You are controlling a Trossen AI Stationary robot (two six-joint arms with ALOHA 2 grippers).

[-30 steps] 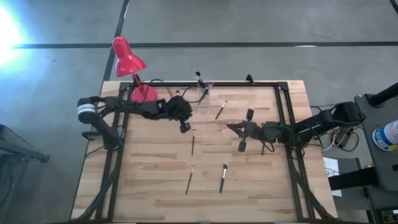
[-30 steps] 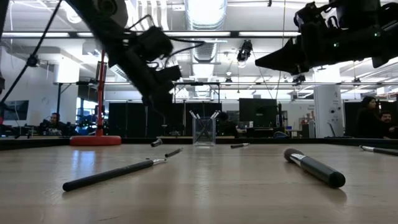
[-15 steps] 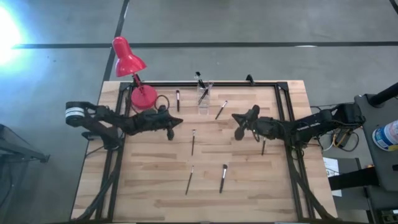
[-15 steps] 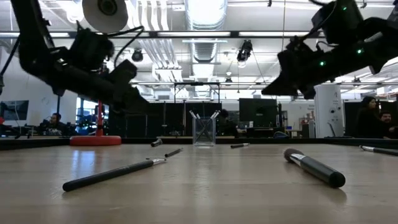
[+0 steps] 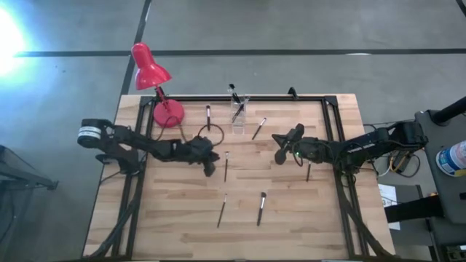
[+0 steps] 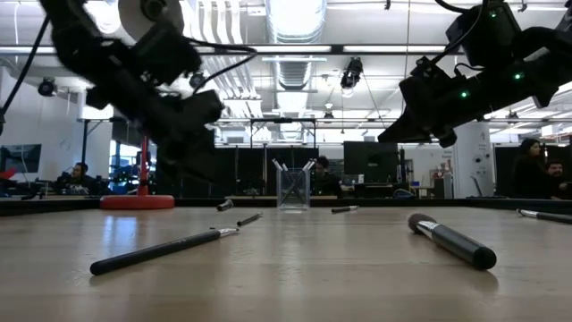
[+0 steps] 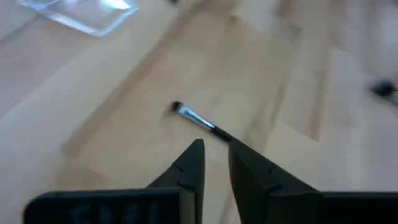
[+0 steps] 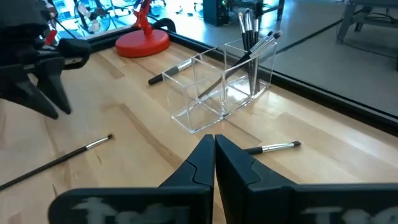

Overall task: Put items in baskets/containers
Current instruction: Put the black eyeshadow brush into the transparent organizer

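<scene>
Several thin dark brushes lie flat on the wooden table point(image 5: 175, 218). One brush point(image 5: 226, 166) lies near the middle, also seen in the left wrist view point(image 7: 198, 120). My left gripper point(image 5: 210, 166) hangs just left of this brush and above it. Its fingers point(image 7: 215, 163) stand open by a narrow gap and hold nothing. The clear container point(image 5: 238, 113) stands at the far middle of the table with brushes upright in it point(image 8: 252, 28). My right gripper point(image 5: 280, 151) hovers shut and bare point(image 8: 214, 144), right of the middle.
A red desk lamp point(image 5: 149, 69) stands with its round base point(image 5: 169, 114) at the far left. Loose brushes lie by the container point(image 5: 208, 115) point(image 5: 258, 129), toward the near edge point(image 5: 221, 211) point(image 5: 261, 208), and under the right arm point(image 5: 308, 172). A black frame point(image 5: 331, 138) rims the table.
My left gripper has drawn back from beside the container, then swung toward the table's near edge and down to the middle brush, rolling as it went. My right gripper has shifted a little toward the far edge and rolled, then kept still. No brush has moved.
</scene>
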